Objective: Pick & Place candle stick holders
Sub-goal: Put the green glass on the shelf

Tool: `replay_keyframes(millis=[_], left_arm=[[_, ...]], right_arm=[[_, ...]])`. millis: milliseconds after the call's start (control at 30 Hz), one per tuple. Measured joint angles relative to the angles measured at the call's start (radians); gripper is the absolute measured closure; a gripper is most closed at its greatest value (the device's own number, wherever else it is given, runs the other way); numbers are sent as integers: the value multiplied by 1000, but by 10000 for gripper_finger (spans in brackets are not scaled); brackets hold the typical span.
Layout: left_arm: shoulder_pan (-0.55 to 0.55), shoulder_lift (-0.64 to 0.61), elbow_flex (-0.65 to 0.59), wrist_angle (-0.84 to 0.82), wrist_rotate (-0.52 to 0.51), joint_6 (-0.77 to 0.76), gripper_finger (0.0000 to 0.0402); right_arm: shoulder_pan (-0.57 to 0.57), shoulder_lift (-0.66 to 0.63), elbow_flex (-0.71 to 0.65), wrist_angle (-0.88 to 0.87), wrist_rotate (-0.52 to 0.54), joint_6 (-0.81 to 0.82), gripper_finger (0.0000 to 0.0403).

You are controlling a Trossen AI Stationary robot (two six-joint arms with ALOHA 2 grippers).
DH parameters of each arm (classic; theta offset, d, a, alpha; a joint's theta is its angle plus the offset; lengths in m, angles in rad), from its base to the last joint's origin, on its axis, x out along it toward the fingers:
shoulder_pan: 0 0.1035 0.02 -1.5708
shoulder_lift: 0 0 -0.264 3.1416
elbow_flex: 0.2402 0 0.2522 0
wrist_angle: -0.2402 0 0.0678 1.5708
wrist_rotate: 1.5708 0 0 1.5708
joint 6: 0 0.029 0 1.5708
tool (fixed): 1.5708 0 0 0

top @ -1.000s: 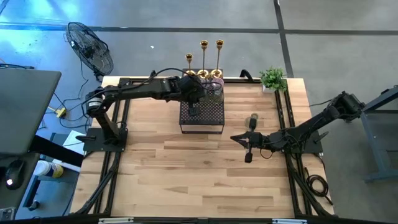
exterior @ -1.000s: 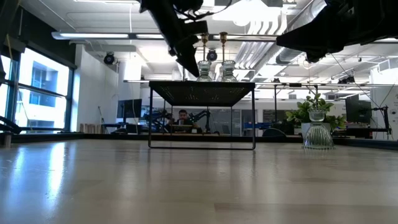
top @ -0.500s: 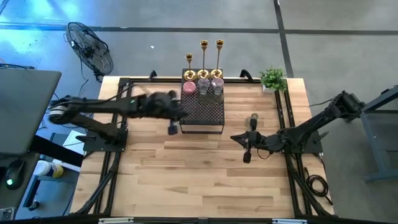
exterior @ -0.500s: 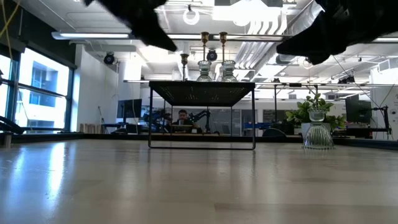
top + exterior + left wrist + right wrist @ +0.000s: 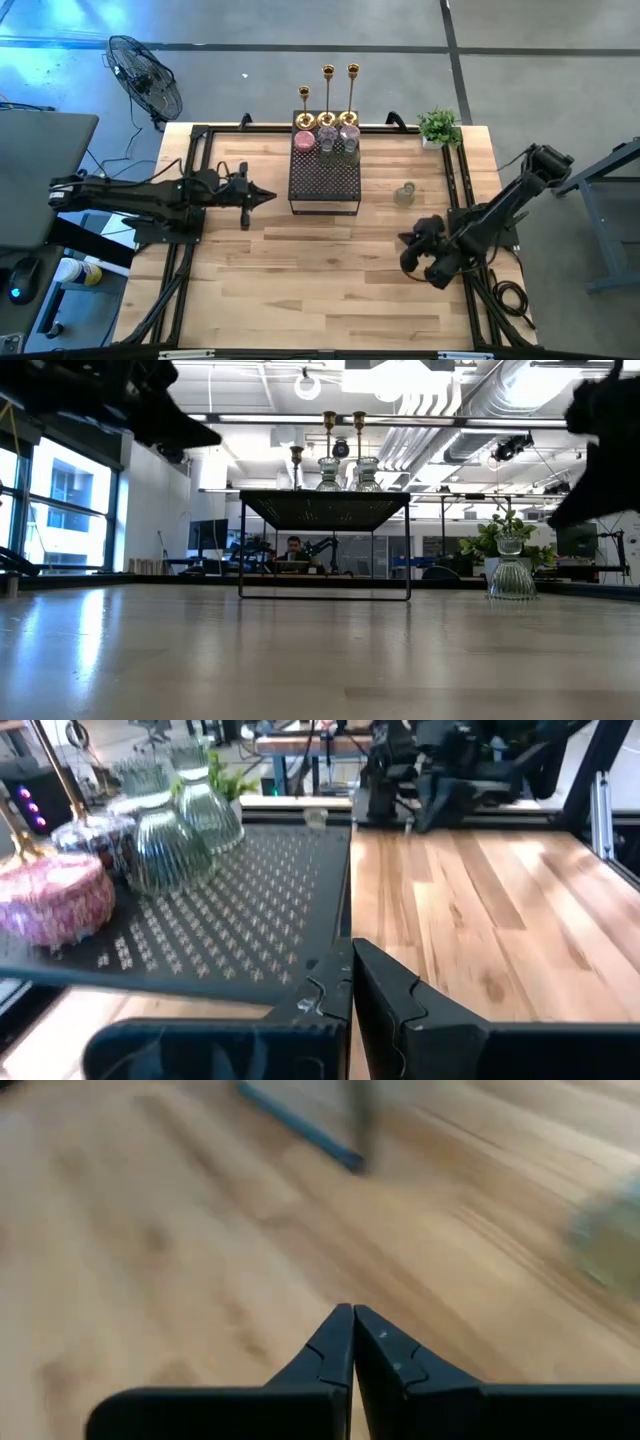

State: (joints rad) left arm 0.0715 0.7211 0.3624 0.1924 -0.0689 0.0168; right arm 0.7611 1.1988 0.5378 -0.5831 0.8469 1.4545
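Note:
Three gold candlesticks [image 5: 328,90] stand on their round bases at the far edge of the black mesh stand [image 5: 325,180]. Small glass cups stand beside them: a pink one [image 5: 303,140] and pale ones [image 5: 336,135]. The left wrist view shows the pink cup [image 5: 50,900] and green ribbed cups [image 5: 160,845]. One pale green cup [image 5: 404,193] stands alone on the table right of the stand; it also shows in the low view [image 5: 512,575]. My left gripper [image 5: 262,195] is shut and empty, left of the stand. My right gripper [image 5: 408,257] is shut and empty, nearer than the lone cup.
A small potted plant [image 5: 438,126] stands at the far right corner. Black frame rails [image 5: 455,190] run along the table's left and right sides. Bare wood [image 5: 320,280] lies across the near half of the table.
My left gripper has drawn back from over the stand toward the table's left edge, uncovering the pink cup. My right gripper has pulled away from the lone green cup toward the table's near right, and the cup stays standing on the table.

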Motion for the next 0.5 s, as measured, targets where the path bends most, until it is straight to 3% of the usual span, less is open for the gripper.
replay_keyframes(millis=[133, 267, 367, 500], left_arm=[[0, -14, -39, 45, 0, -17, 396], [0, -5, -46, 45, 0, -22, 396], [0, -2, -47, 43, -1, -21, 396], [0, -3, -47, 45, -1, -16, 396]], right_arm=[[-12, 27, -28, -202, 19, 357, 367], [-100, 48, -32, -388, -2, 544, 305], [-204, 51, -32, -425, 15, 537, 248], [-348, 51, -31, -339, 34, 358, 179]])
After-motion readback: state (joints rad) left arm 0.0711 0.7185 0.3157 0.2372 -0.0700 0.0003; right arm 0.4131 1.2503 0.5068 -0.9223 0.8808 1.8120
